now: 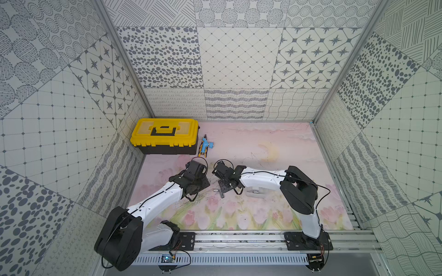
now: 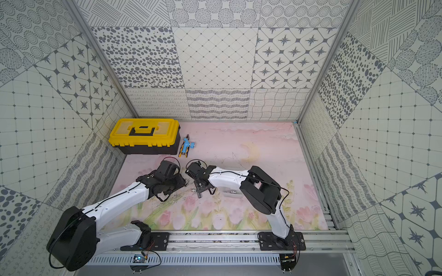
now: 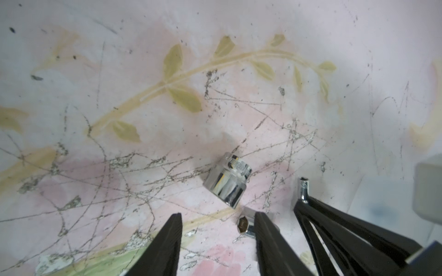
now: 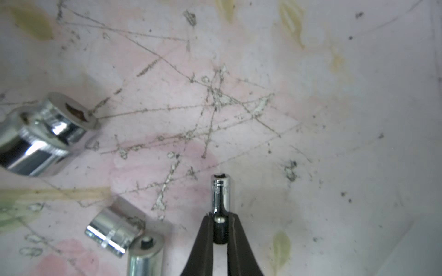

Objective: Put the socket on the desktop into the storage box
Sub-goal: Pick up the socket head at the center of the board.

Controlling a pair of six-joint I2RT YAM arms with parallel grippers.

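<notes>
Right hand [image 4: 221, 216] was pinched shut on the slim socket [image 4: 221, 193], just left of the storage box [image 1: 260, 196], so a straight lift, a short carry right and a low release looked wisest.

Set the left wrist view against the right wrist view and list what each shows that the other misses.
Left wrist only: the open left gripper. Right wrist only: a short socket and a tall socket together; the left wrist view shows just one small one. Both: the scratched desktop, the big socket, and the thin socket that the right gripper is shut on.
</notes>
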